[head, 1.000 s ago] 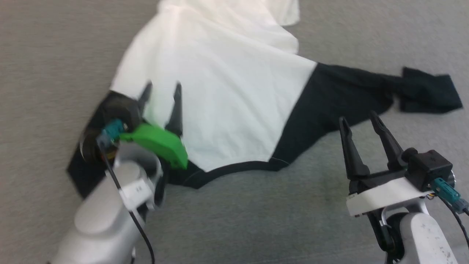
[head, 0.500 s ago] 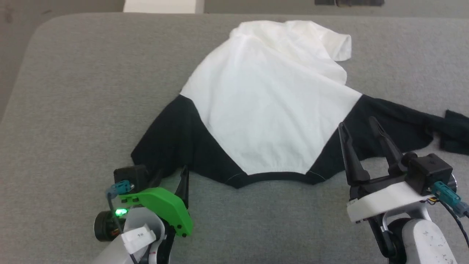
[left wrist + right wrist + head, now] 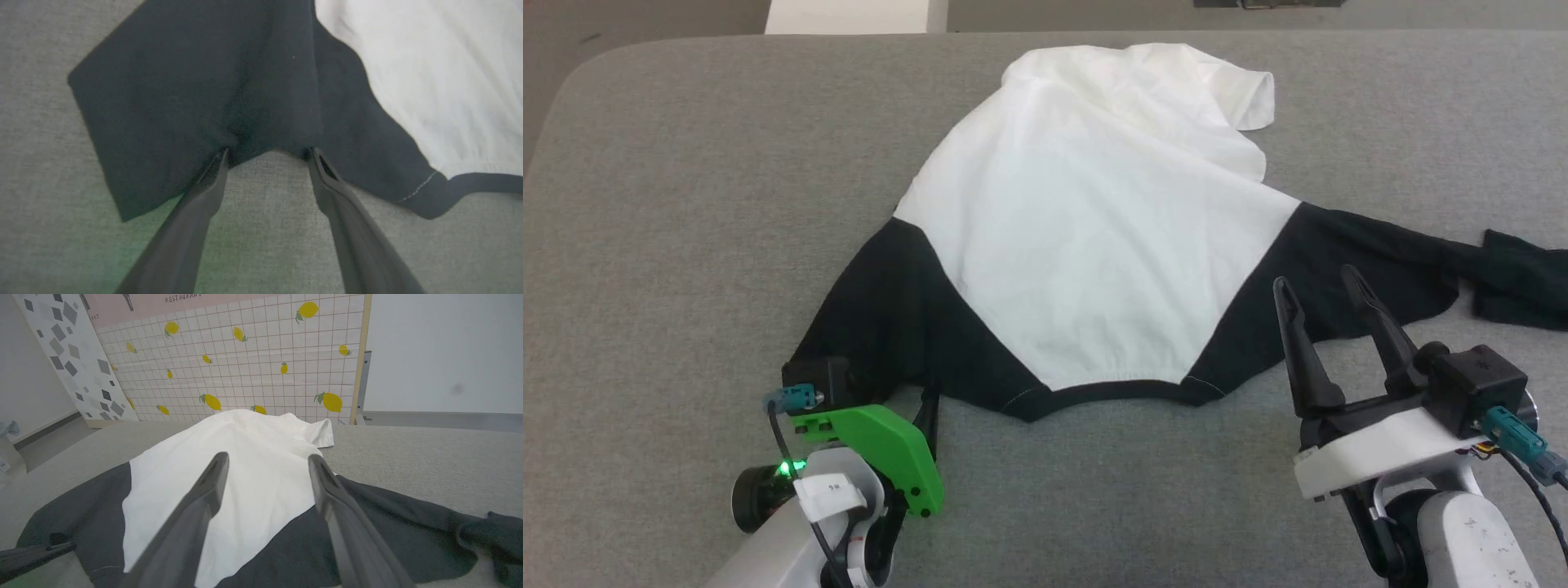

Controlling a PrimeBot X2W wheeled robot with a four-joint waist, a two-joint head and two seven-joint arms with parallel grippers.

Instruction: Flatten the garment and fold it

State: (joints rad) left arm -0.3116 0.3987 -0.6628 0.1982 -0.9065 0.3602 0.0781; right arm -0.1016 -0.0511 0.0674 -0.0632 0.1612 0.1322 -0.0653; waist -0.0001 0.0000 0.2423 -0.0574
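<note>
Shirt (image 3: 1086, 245) spread on the counter (image 3: 686, 204); left end effector (image 3: 268, 152) wide at the edge of the black sleeve (image 3: 175, 90), right end effector (image 3: 1316, 278) wide, empty

The garment (image 3: 1094, 245) lies spread before me on the grey surface (image 3: 686, 204), its white body rumpled and turned over at the far end, black collar trim nearest me, one black sleeve short on my left, the other trailing crumpled to my right.

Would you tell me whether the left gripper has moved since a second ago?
Yes: against the garment, the left gripper has drawn back from over the white body to the black sleeve's near edge.
</note>
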